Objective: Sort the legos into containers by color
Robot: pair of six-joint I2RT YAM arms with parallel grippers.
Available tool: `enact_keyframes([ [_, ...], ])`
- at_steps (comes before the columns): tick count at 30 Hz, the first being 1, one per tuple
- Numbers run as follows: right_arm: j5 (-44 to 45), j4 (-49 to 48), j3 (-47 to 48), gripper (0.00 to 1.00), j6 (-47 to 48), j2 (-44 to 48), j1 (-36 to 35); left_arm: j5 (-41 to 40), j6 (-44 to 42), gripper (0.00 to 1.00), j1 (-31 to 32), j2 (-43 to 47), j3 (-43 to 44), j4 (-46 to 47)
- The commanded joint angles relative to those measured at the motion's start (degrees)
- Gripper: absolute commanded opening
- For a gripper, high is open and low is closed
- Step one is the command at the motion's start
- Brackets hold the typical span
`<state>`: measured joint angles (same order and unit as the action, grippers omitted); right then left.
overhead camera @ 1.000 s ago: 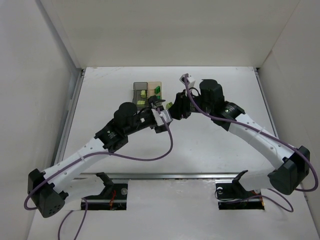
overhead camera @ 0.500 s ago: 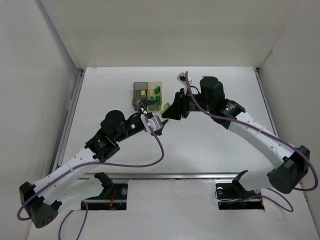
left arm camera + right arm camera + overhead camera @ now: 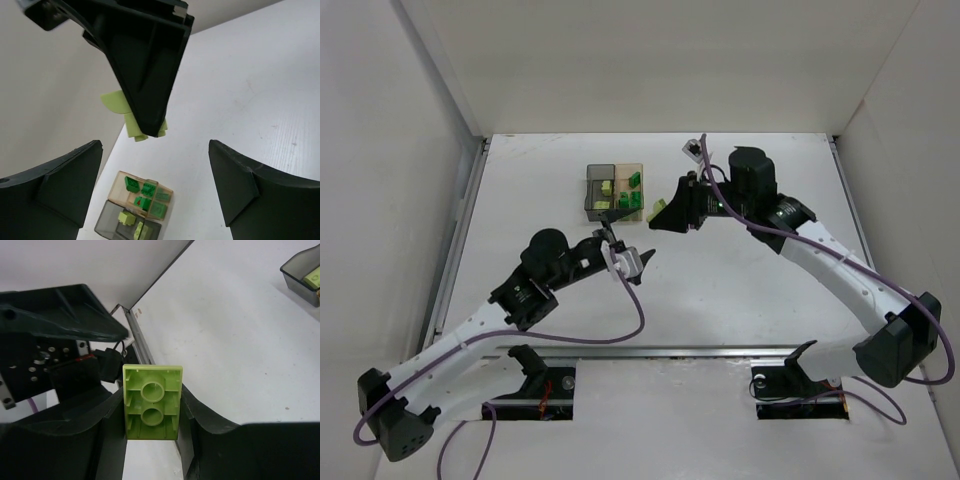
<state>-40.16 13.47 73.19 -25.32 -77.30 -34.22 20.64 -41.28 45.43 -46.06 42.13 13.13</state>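
Backing toward the near edge since a second ago, the left gripper (image 3: 625, 248) has left the spot beside its partner. It now hangs over the table (image 3: 740, 290), fingers spread wide with nothing between them.

Farther out and to the right, the right gripper (image 3: 663, 214) is closed on a pale yellow-green brick (image 3: 152, 402). The fingers press on the brick's two long sides. It sits just beside the near right corner of the amber box (image 3: 632, 192), above the table rather than over either box.

The brick's long axis runs along the fingers and out past their tips. Its hollow underside faces the wrist camera. From the left wrist it hangs off the fingertips, pointing down and toward the boxes.

Farthest out stand the joined boxes. The amber one holds dark green legos (image 3: 142, 192). The smoky grey box (image 3: 599, 190), on its left, holds pale legos (image 3: 131, 221), so that looks like this brick's home.

To get there the right gripper must hand the brick to the left one, which should carry it clear above the boxes' walls and stop only once the tip is centred over the grey one. It should then lower the brick a little before opening, so it drops in rather than bouncing off a wall. The left arm should first come back in to the brick.
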Motion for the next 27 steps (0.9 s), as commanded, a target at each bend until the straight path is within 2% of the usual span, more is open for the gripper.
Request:
enact_keyframes([
  [1, -2.11, -3.37, 3.19, 0.00, -0.69, 0.48, -0.15, 1.60, 0.93, 0.85, 0.36, -2.27, 0.76, 4.45],
  [5, -2.11, -3.37, 3.19, 0.00, -1.22, 0.48, -0.15, -0.16, 3.39, 0.81, 0.36, -3.85, 2.69, 6.30],
  [13, -1.59, -3.37, 2.66, 0.00, -1.22, -0.13, -1.29, 0.98, 8.93, 0.65, 0.36, -3.86, 3.75, 7.44],
  [15, -1.59, -3.37, 2.66, 0.00, -1.22, -0.66, -1.29, 0.98, 9.46, 0.57, 0.36, -4.39, 4.36, 7.44],
  [17, -1.59, -3.37, 3.18, 0.00, -1.22, -0.66, -1.29, 0.98, 10.60, 0.56, 0.36, -5.18, 4.89, 7.44],
  [27, -1.06, -3.37, 3.72, 0.00, -1.22, -0.66, -1.82, -0.43, 10.70, 0.41, 0.36, -7.11, 5.51, 6.83],
])
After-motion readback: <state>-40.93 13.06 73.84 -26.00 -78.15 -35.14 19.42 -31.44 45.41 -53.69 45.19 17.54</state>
